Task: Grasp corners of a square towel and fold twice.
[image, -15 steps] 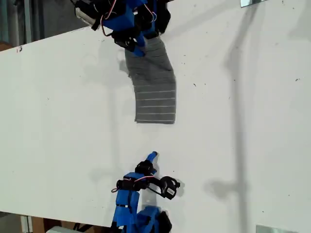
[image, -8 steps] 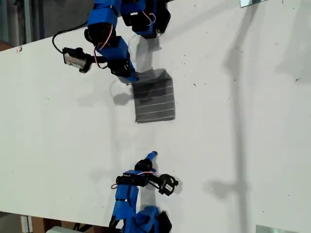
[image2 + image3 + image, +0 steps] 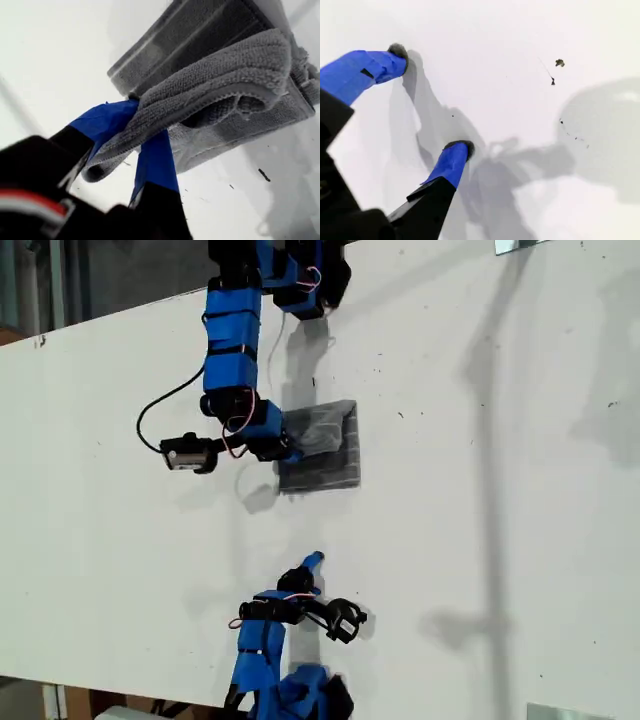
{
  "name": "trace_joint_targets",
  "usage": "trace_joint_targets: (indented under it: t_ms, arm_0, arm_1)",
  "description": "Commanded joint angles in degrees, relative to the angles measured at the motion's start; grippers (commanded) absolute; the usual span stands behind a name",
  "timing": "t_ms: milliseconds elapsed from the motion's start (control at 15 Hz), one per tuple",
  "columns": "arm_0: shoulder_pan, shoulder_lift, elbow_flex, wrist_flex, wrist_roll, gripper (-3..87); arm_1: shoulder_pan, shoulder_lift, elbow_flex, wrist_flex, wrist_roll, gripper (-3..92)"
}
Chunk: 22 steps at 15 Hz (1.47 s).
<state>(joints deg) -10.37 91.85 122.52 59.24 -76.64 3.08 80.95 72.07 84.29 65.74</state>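
The towel [image 3: 215, 75], a grey square cloth of looped fabric with thin white stripes and a darker hem, is pinched at one hemmed corner [image 3: 112, 160] between the blue-taped fingers [image 3: 102, 122] of my first gripper [image 3: 140, 137]. The two fingers are closed on the fabric, one above the fold and one below, with only the cloth's thickness between them. From the fingers the held edge curls up and over the rest of the towel, which lies flat on the white table [image 3: 45, 65] just beyond the fingertips — a raised flap over a flat layer.

In the exterior view the towel [image 3: 325, 445] appears as a small, roughly square folded bundle near the upper middle of the white table [image 3: 500, 490], with my first gripper [image 3: 285, 450] at its edge on the exterior view's left. The flat part lies from the fingers toward the exterior view's right; no clear long axis can be told.

My second gripper [image 3: 427, 100] is held with its blue fingers [image 3: 451, 161] wide apart, holding nothing, its dark tips close to or on the bare table. In the exterior view it [image 3: 312, 562] is seen lower down, well apart from the towel, pointing towards it. My first gripper is by far the nearer — judged to be mid-fold, carrying the corner across.
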Motion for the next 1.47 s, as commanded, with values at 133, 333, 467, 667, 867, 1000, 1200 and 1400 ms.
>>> trace_joint_targets:
  t_ms: [133,333,467,667,867,1000,1200,1400]
  arm_0:
    - [-0.6,0.1,-2.5,0.3,0.4,32.7]
    - [-0.9,-0.7,-3.4,0.6,0.8,32.7]
    - [-0.9,-1.6,-4.2,1.1,0.9,32.7]
    - [-1.0,-3.9,-6.4,2.6,0.5,32.7]
    - [-2.4,-10.8,-13.7,7.9,-0.6,32.7]
    - [-4.0,-18.6,-22.9,14.2,-0.3,32.7]
    - [-4.6,-33.4,-40.8,28.2,0.0,32.5]
    - [-4.0,-31.6,-39.8,29.7,-4.1,32.3]
  arm_1:
    - [0.5,4.5,-20.2,5.2,-8.7,37.8]
    - [5.6,39.1,5.2,6.1,-5.4,37.2]
    - [4.1,57.0,29.7,-0.9,0.2,36.7]
    - [-0.2,77.4,62.8,-14.6,10.5,35.1]
    - [-5.2,98.2,82.5,-16.7,19.0,35.7]
    - [-7.6,107.5,86.8,-13.4,22.3,36.3]
    - [-8.3,107.4,88.1,-8.6,27.3,36.7]
    - [-9.8,107.4,90.7,-6.6,33.2,35.1]
